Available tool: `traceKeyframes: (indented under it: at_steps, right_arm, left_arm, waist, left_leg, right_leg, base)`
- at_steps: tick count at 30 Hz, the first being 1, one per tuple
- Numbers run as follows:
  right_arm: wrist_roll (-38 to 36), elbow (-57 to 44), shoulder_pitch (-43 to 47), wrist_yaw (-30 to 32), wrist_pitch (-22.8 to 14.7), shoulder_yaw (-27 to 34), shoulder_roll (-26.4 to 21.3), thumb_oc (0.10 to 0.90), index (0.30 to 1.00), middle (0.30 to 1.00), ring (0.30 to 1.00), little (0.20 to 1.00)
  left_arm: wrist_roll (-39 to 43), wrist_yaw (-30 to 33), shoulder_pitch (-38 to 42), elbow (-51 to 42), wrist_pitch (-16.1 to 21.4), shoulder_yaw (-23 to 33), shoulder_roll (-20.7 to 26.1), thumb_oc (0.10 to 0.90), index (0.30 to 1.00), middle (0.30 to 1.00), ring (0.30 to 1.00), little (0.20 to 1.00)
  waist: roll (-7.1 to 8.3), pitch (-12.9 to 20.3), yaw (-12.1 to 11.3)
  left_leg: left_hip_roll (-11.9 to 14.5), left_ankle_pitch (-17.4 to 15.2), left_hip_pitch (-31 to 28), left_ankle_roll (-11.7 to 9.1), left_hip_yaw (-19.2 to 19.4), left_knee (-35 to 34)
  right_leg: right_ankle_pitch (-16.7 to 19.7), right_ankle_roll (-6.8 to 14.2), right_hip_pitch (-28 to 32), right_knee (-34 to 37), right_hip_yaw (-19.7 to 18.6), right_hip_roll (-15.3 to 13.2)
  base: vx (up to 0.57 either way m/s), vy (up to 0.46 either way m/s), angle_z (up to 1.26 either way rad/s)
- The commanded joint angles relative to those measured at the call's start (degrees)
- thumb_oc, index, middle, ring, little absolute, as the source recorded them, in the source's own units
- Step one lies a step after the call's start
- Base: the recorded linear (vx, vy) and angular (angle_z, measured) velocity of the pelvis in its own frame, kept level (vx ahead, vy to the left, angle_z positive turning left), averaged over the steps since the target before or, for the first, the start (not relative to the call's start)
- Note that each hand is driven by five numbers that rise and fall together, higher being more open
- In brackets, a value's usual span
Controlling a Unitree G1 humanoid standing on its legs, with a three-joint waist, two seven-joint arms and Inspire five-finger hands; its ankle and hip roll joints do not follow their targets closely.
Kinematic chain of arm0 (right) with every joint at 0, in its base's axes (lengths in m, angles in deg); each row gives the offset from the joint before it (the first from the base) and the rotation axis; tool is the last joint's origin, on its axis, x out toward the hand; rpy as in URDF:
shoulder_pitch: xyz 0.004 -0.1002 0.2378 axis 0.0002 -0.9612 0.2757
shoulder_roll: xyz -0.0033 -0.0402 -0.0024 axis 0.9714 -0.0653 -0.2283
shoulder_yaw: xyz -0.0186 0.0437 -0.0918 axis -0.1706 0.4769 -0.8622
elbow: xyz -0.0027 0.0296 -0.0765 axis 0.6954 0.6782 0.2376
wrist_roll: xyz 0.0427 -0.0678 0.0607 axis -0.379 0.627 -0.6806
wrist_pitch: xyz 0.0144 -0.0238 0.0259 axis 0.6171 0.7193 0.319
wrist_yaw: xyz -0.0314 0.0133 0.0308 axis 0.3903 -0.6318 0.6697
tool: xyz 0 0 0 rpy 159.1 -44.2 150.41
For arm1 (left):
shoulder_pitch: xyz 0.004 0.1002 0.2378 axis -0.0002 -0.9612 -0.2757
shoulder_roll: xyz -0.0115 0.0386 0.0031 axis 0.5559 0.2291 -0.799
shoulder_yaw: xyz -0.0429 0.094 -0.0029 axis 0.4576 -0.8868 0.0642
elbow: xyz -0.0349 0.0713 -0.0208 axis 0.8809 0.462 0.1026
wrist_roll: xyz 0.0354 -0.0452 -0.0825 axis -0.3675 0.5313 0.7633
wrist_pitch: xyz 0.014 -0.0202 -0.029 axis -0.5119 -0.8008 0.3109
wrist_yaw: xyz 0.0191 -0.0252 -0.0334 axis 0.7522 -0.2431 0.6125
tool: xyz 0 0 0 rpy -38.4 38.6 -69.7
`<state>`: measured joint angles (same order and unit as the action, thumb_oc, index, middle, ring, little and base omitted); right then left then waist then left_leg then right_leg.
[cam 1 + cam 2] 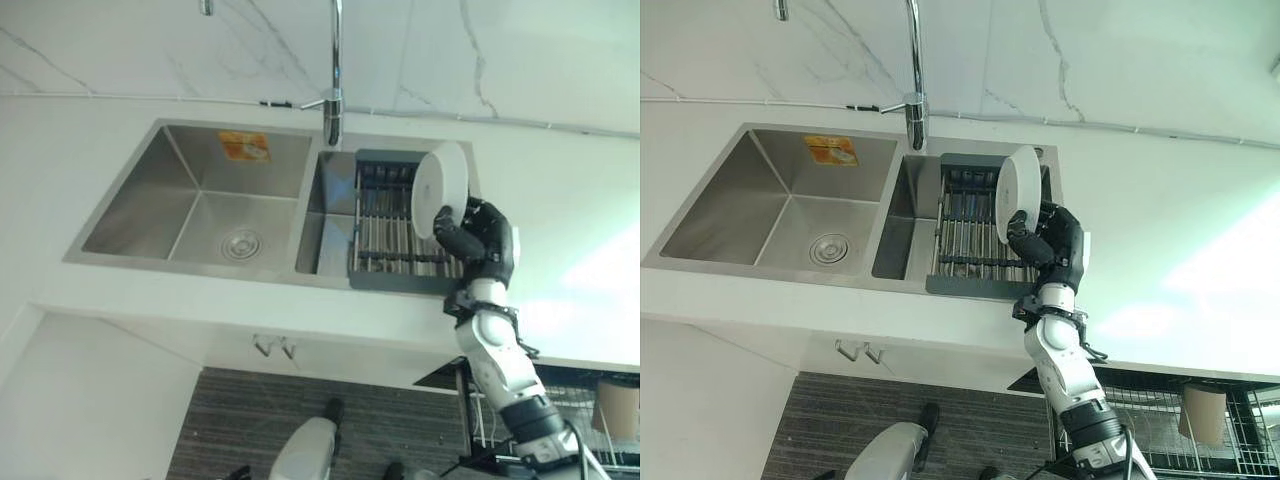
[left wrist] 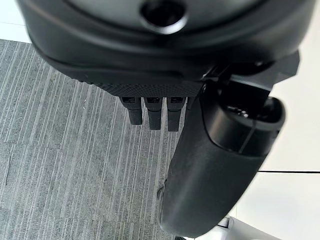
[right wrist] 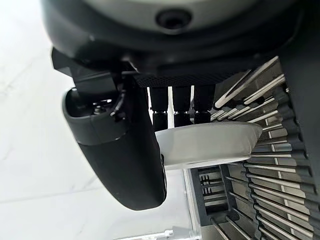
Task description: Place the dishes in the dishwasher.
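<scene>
We have the white plate pinched in the right hand: thumb on one face, fingers curled over the rim onto the other, as the right wrist view confirms. The plate stands on edge above the dark drying rack that sits in the right bowl of the steel sink, at the rack's 3 o'clock side. Its flat faces look toward 9 and 3 o'clock, and the hand grips it from 5 o'clock, low on the rim.

The open dishwasher rack lies below the bench at 5 o'clock from the plate, on the right arm's own side. We judge the coming move is to lift clear of the rack tines, then carry down and right.

The left hand hangs over the grey floor, fingers relaxed and holding nothing
</scene>
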<state>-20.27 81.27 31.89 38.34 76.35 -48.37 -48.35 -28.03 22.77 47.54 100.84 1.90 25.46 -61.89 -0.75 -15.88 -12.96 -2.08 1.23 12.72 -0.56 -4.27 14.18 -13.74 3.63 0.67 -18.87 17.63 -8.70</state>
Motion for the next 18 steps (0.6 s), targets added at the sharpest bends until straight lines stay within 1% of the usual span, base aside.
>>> traceKeyframes:
  at_steps: [1,5,9,11,13,14,15,17,18]
  right_arm:
    - [2.9,-0.9,4.7,1.5,-7.7,2.3,-2.5,0.400,0.300,0.300,0.300,0.300]
    - [2.1,-1.0,4.6,-0.1,-11.0,2.4,-2.2,0.400,0.300,0.300,0.300,0.300]
    - [0.1,-2.6,5.1,-1.5,-17.0,2.0,-1.1,0.400,0.300,0.300,0.300,0.300]
    - [-0.1,-2.9,5.4,-2.1,-19.4,1.9,-0.6,0.400,0.300,0.300,0.300,0.300]
    - [-0.4,-3.4,5.5,-2.6,-21.0,1.9,-0.4,0.400,0.300,0.300,0.300,0.300]
    - [-0.7,-3.7,5.7,-2.8,-21.6,1.9,-0.4,0.400,0.300,0.300,0.300,0.300]
    - [-2.1,-5.2,6.0,-4.3,-23.0,2.3,-0.4,0.400,0.300,0.300,0.300,0.300]
    - [-4.8,-8.2,6.6,-6.1,-24.5,3.3,-0.7,0.400,0.300,0.300,0.300,0.300]
    - [-5.0,-8.3,6.6,-6.1,-24.5,3.3,-0.7,0.400,0.300,0.300,0.300,0.300]
  left_arm:
    - [-1.3,0.4,-1.9,-0.6,2.0,-2.2,2.0,0.800,0.900,0.900,0.900,0.900]
    - [-1.0,0.6,-1.9,-0.9,1.8,-2.2,1.9,0.800,0.900,0.900,0.900,0.900]
    - [-0.7,1.0,-1.7,-0.2,1.6,-2.1,1.9,0.800,0.900,0.900,0.900,0.900]
    - [-0.6,1.4,-1.6,0.4,1.8,-1.9,1.7,0.800,0.900,0.900,0.900,0.900]
    - [-0.6,1.7,-1.5,0.8,1.8,-1.8,1.7,0.800,0.900,0.900,0.900,0.900]
    - [-0.6,1.9,-1.4,0.9,1.8,-1.8,1.6,0.800,0.900,0.900,0.900,0.900]
    - [-0.6,2.0,-1.0,0.9,1.6,-1.6,1.5,0.800,0.900,0.900,0.900,0.900]
    - [-0.3,1.9,0.0,1.3,1.1,-2.0,1.6,0.800,0.900,0.900,0.900,0.900]
    - [-0.3,1.9,0.1,1.3,1.1,-2.1,1.6,0.800,0.900,0.900,0.900,0.900]
  waist:
    - [0.21,2.8,-0.4]
    - [0.04,3.2,-0.2]
    - [0.11,3.3,-0.1]
    - [0.25,4.0,0.1]
    - [0.30,4.0,0.2]
    - [0.35,4.3,0.3]
    - [0.40,4.7,0.7]
    - [0.61,5.4,1.8]
    - [0.62,5.4,1.8]
  left_leg:
    - [4.3,-9.7,-3.0,-2.2,1.7,3.0]
    - [4.6,-9.9,-3.5,-2.1,2.2,3.0]
    - [4.7,-10.7,-4.9,-2.0,2.7,3.0]
    - [4.7,-10.6,-4.9,-1.9,3.0,3.0]
    - [4.9,-11.1,-5.9,-1.9,3.4,3.0]
    - [4.8,-10.9,-5.6,-1.8,3.5,3.0]
    - [4.9,-11.1,-6.0,-1.7,3.9,3.0]
    - [5.1,-11.7,-6.9,-1.5,4.6,3.0]
    - [5.1,-11.7,-6.9,-1.5,4.7,3.0]
  right_leg:
    - [2.4,2.7,-1.8,1.7,1.3,-3.4]
    - [2.3,2.6,-1.6,1.7,1.1,-3.4]
    - [2.0,2.6,-1.0,1.7,0.7,-3.3]
    - [2.3,2.5,-1.5,1.7,0.5,-3.3]
    - [2.1,2.5,-1.1,1.7,0.2,-3.3]
    - [2.4,2.5,-1.5,1.7,0.1,-3.3]
    - [2.4,2.5,-1.6,1.7,-0.3,-3.2]
    - [2.4,2.3,-2.0,1.7,-1.5,-2.7]
    - [2.4,2.3,-2.0,1.7,-1.5,-2.7]
  base:
    - [0.00,-0.008,-0.03]
    - [-0.01,-0.011,-0.06]
    - [-0.05,-0.035,-0.06]
    - [-0.07,-0.033,-0.06]
    - [-0.04,-0.026,-0.06]
    - [-0.07,-0.033,-0.22]
    - [-0.10,-0.034,-0.28]
    - [-0.09,-0.051,-0.22]
    - [-0.06,-0.046,-0.24]
